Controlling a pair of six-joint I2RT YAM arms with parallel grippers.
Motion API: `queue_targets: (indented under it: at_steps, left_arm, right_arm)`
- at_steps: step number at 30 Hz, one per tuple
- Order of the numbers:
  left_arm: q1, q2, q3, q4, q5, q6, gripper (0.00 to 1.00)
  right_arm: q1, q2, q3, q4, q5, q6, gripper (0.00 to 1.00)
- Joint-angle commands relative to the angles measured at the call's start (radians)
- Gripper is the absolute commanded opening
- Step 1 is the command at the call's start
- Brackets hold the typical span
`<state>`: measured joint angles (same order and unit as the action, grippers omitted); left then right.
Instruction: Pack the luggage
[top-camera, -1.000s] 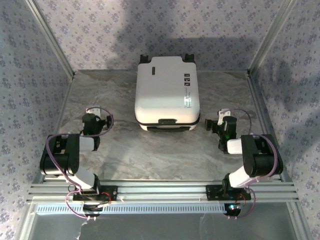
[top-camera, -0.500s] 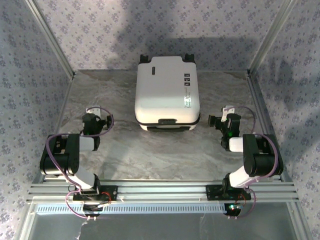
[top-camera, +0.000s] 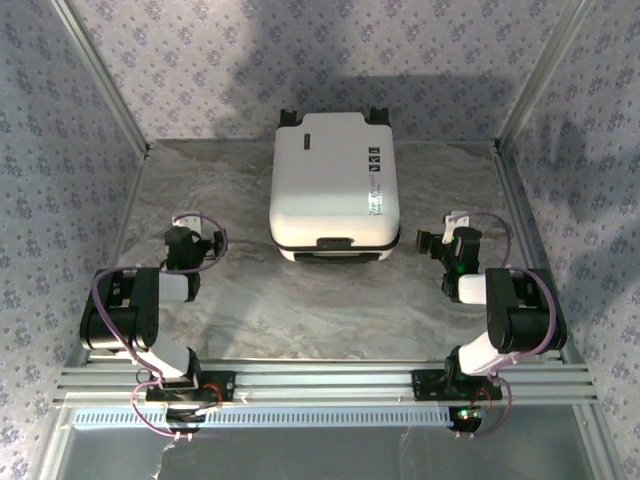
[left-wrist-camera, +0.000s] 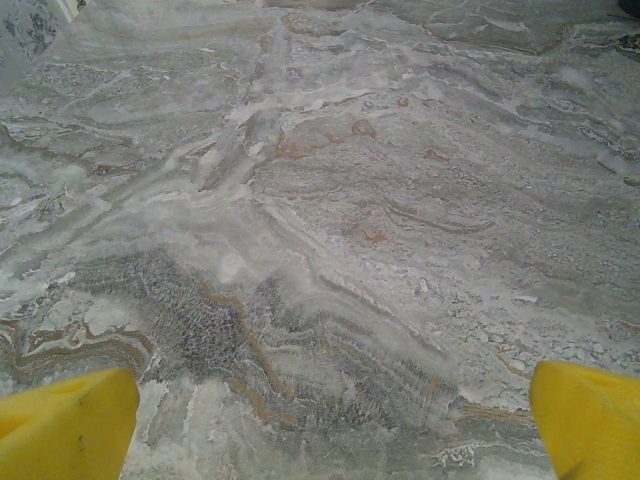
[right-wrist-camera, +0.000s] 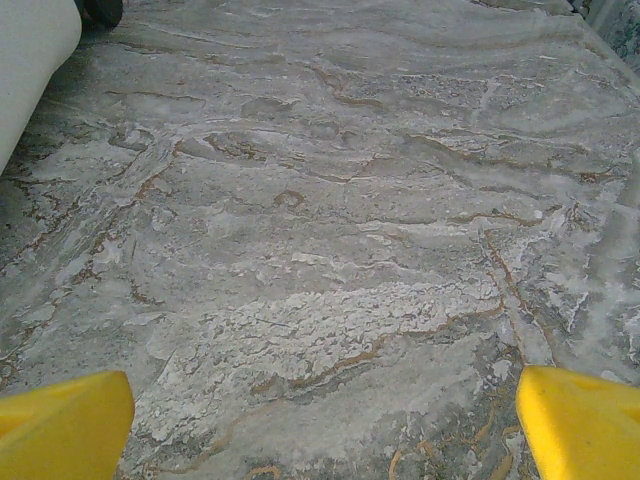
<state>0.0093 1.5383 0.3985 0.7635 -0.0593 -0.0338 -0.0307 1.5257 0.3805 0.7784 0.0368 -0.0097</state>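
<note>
The luggage (top-camera: 335, 185), a small white hard-shell suitcase, lies closed and flat at the back middle of the marble table (top-camera: 300, 300). Its black wheels point away and its black handle faces the arms. In the right wrist view its white shell (right-wrist-camera: 30, 60) and one black wheel (right-wrist-camera: 100, 10) show at the top left. My left gripper (top-camera: 190, 225) hovers low over bare table to the luggage's left, open, its yellow fingertips (left-wrist-camera: 65, 425) wide apart around my left gripper's gap (left-wrist-camera: 335, 420). My right gripper (top-camera: 442, 232) sits just right of the luggage's near corner, open (right-wrist-camera: 325, 420), holding nothing.
Patterned fabric walls (top-camera: 60, 150) close in the table on the left, back and right, with aluminium posts (top-camera: 100, 75) at the corners. A metal rail (top-camera: 320, 380) carrying both arm bases runs along the near edge.
The right gripper has shifted slightly to the right and away from the bases, then held still. The left arm and the luggage have not moved.
</note>
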Motion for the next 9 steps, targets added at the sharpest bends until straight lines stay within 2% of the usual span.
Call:
queue_targets:
  at_steps: [1, 9]
  left_arm:
    - [0.004, -0.003, 0.016, 0.049, 0.022, 0.012, 1.00]
    - [0.005, -0.004, 0.016, 0.049, 0.022, 0.013, 1.00]
  right_arm:
    - [-0.002, -0.006, 0.021, 0.006, -0.013, -0.020, 1.00]
    - [-0.006, -0.006, 0.018, 0.008, -0.021, -0.019, 1.00]
